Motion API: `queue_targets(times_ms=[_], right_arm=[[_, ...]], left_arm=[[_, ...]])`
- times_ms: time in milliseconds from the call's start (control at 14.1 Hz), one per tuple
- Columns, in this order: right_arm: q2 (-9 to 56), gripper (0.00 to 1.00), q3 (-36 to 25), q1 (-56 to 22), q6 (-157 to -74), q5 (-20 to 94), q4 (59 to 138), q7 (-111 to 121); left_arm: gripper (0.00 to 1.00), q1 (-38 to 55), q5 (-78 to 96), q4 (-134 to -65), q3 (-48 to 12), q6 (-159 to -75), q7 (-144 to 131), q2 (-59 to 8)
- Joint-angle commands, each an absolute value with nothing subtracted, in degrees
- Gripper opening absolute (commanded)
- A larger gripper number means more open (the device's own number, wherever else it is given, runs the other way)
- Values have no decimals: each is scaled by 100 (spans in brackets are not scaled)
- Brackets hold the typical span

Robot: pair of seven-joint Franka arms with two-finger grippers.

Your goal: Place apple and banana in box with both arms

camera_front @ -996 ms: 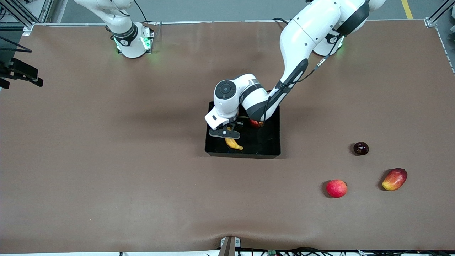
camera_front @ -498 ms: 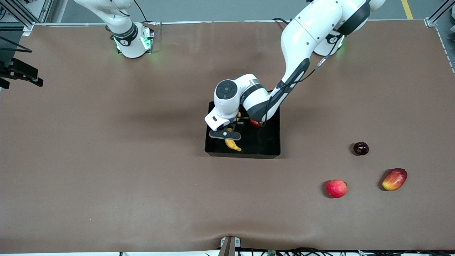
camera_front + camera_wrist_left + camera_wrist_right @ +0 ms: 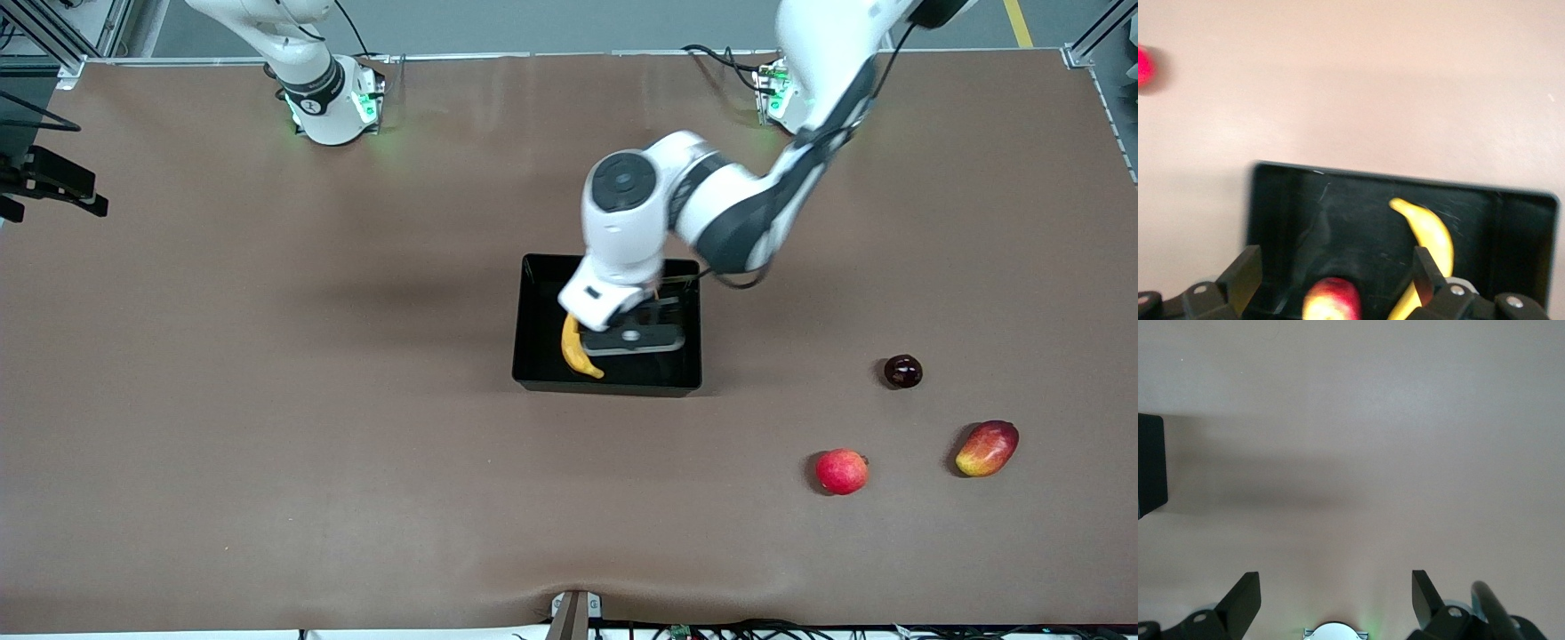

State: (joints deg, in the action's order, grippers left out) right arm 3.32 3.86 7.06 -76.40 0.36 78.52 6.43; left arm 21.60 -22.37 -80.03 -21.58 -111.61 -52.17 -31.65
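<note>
Yellow banana (image 3: 574,348) and red apple (image 3: 1332,301) lie in the black box (image 3: 533,293).
Left gripper (image 3: 1335,280) hovers over the box, jaws spread, empty; right gripper (image 3: 1336,595) waits, jaws apart; no legible writing.

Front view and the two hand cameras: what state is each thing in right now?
Box: open-topped, holding both fruits.
Banana: lying loose in the box.
Apple: in the box, ungripped.
Left gripper: open, empty, over the box.
Right gripper: open, empty, waiting over bare table.
</note>
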Motion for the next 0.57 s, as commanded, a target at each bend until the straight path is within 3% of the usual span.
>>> queue_targets(times_ms=[0,498], right_arm=[[211,100,396,721,-7638,-9,7954,659],[211,100,404,703,-7638,-9,7954,650]], left_arm=[[100,1610,-2031,-8218,-2215,-10715,-5212,-2533],[100,432,-1503,-8218,-2215,-9959,-4001,-1548]])
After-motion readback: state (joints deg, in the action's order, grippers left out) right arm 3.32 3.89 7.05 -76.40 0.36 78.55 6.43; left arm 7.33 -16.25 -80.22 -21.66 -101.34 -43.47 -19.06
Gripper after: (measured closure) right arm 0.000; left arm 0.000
